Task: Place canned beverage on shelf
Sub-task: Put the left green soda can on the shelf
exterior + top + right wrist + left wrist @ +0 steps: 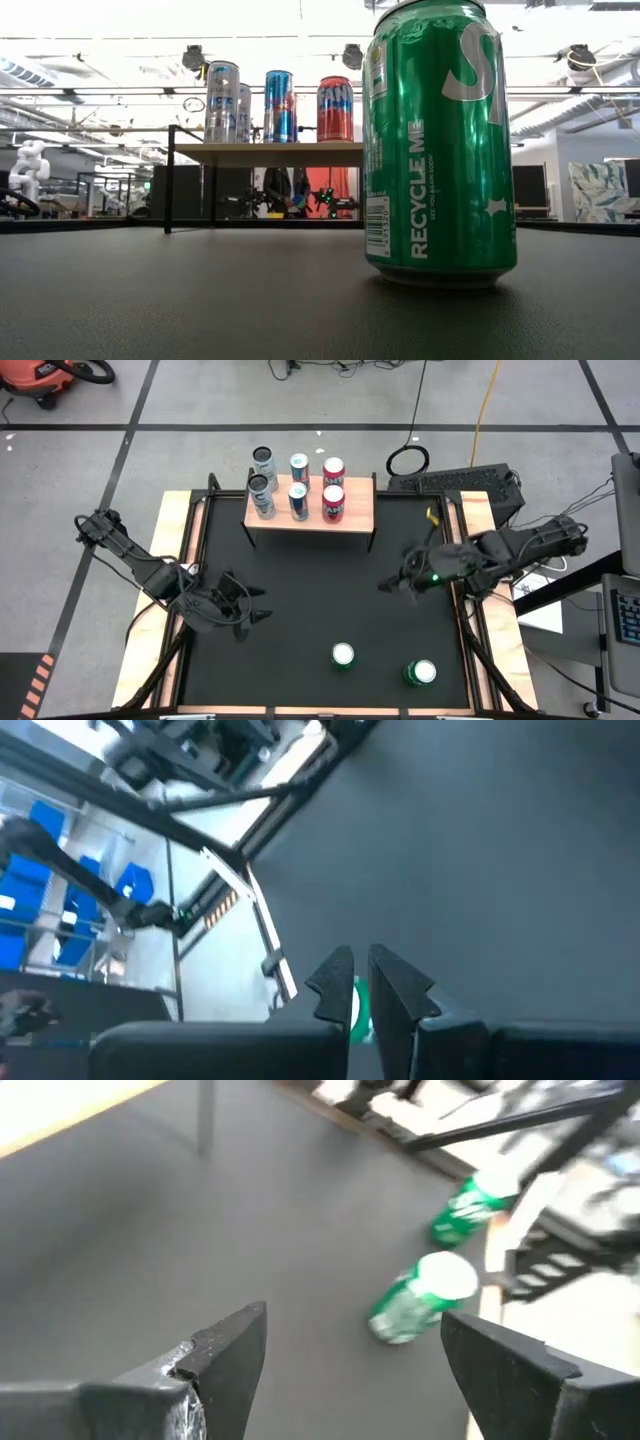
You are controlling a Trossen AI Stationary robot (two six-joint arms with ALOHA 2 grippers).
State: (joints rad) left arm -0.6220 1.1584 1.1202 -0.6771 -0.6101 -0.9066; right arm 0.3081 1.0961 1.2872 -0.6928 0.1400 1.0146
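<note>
We see six cans already on the shelf at the far edge of the bench: two silver, two blue, two red, leaving the right end of the board bare. Two green cans remain on the bench near the near edge: one green can just right of centre, the other green can toward the near right corner.

Left pincer hovers above the left half of the bench, jaws wide apart, holding nothing; its wrist view frames both green cans ahead. Right pincer hangs over the right half, fingers nearly together, empty.

We judge the step in hand is the reach for the centre green can with the left pincer. To do it well:
- keep jaws wide until they straddle the can body
- come in level, mid-height, so it does not tip
- close square on the wall, no squashing
- lift clear, then aim for the bare right end of the shelf, away from the red cans
</note>
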